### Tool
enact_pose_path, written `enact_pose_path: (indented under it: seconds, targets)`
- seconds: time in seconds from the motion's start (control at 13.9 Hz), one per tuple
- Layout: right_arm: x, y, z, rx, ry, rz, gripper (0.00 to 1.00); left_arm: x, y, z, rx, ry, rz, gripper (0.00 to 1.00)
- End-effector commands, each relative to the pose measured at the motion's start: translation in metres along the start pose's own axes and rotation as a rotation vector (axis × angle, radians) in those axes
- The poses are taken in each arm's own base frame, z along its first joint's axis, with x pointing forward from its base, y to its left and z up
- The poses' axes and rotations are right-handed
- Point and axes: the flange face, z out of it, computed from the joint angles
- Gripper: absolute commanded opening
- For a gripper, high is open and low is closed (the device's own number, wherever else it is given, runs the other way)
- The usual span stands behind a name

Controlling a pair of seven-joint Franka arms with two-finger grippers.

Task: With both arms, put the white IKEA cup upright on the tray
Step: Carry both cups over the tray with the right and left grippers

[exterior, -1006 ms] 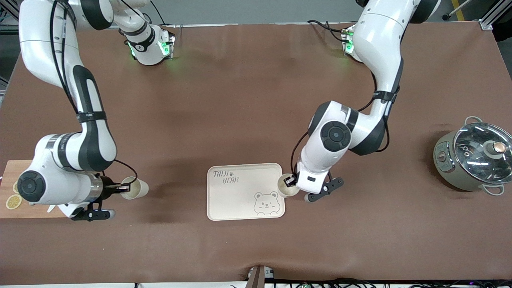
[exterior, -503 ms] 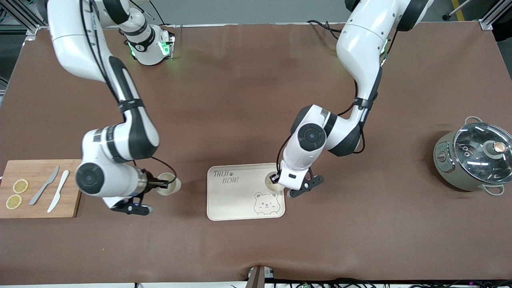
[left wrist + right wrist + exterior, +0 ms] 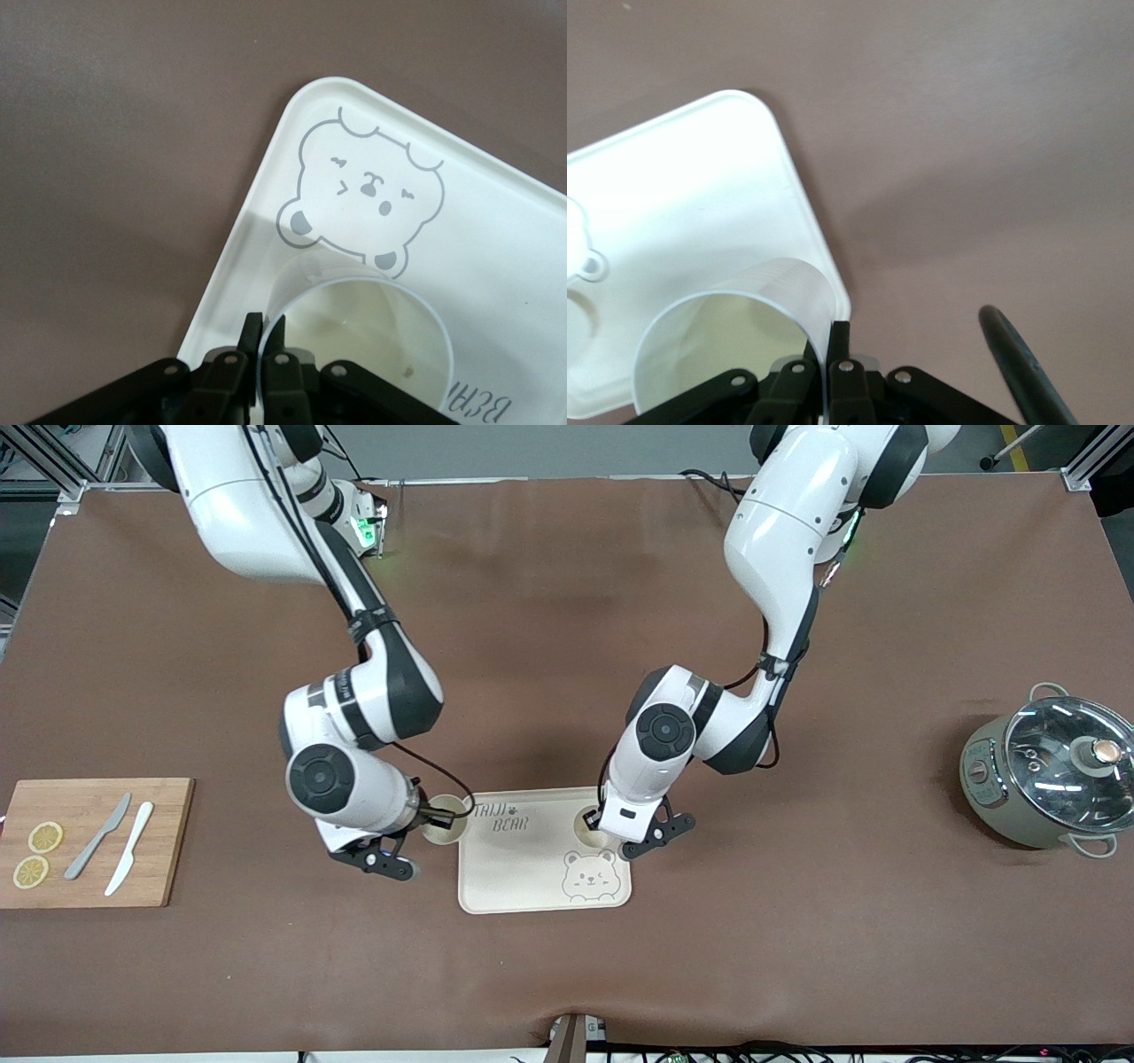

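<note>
A: Where is the left tool (image 3: 602, 821)?
B: Over the cream tray (image 3: 523, 868), at the end toward the left arm. Its fingers are pinched on the rim of a white cup (image 3: 592, 825), which is upright, mouth up, just above the grey bear face (image 3: 589, 874). The left wrist view shows the same cup (image 3: 363, 341) with one finger inside the wall and one outside.

A: And the right tool (image 3: 434, 815)?
B: Clamped the same way on the rim of a second white cup (image 3: 445, 820), held upright over the tray's corner toward the right arm, beside the "TAIJI BEAR" lettering (image 3: 503, 817).

A: Anything else on the table (image 3: 567, 646)?
B: A wooden cutting board (image 3: 164, 841) with two knives (image 3: 115, 849) and lemon slices (image 3: 37, 854) at the right arm's end, and a lidded pot (image 3: 1050, 771) at the left arm's end.
</note>
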Motion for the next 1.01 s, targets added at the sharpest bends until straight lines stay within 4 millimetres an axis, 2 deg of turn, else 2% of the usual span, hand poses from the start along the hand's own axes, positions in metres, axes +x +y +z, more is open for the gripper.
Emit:
enact_pose_path:
  seconds: [0.0, 0.14, 0.29, 0.36, 0.5, 0.72, 0.93]
  targets:
    - [-0.013, -0.028, 0.014, 0.035, 0.042, 0.059, 0.00, -0.003, 0.008, 0.002, -0.024, 0.017, -0.001, 0.08]
    - [-0.018, -0.040, 0.027, 0.054, 0.063, 0.070, 0.00, -0.003, 0.008, 0.002, -0.024, 0.017, 0.000, 0.38]
    - [-0.017, -0.042, 0.036, 0.061, 0.072, 0.081, 0.00, -0.003, 0.008, 0.000, -0.024, 0.019, 0.002, 0.70]
    - [-0.014, -0.041, 0.041, 0.065, 0.079, 0.087, 0.00, -0.002, 0.009, -0.005, -0.026, 0.024, 0.006, 0.78]
    - [-0.014, -0.044, 0.049, 0.073, 0.089, 0.085, 0.00, 0.002, 0.010, -0.020, -0.036, 0.029, 0.002, 0.87]
    - [-0.013, -0.046, 0.070, 0.077, 0.099, 0.084, 0.00, 0.012, 0.010, -0.050, -0.048, 0.032, -0.006, 0.90]
    - [-0.015, -0.048, 0.077, 0.075, 0.101, 0.079, 0.00, 0.029, 0.004, -0.080, -0.050, 0.042, -0.022, 0.94]
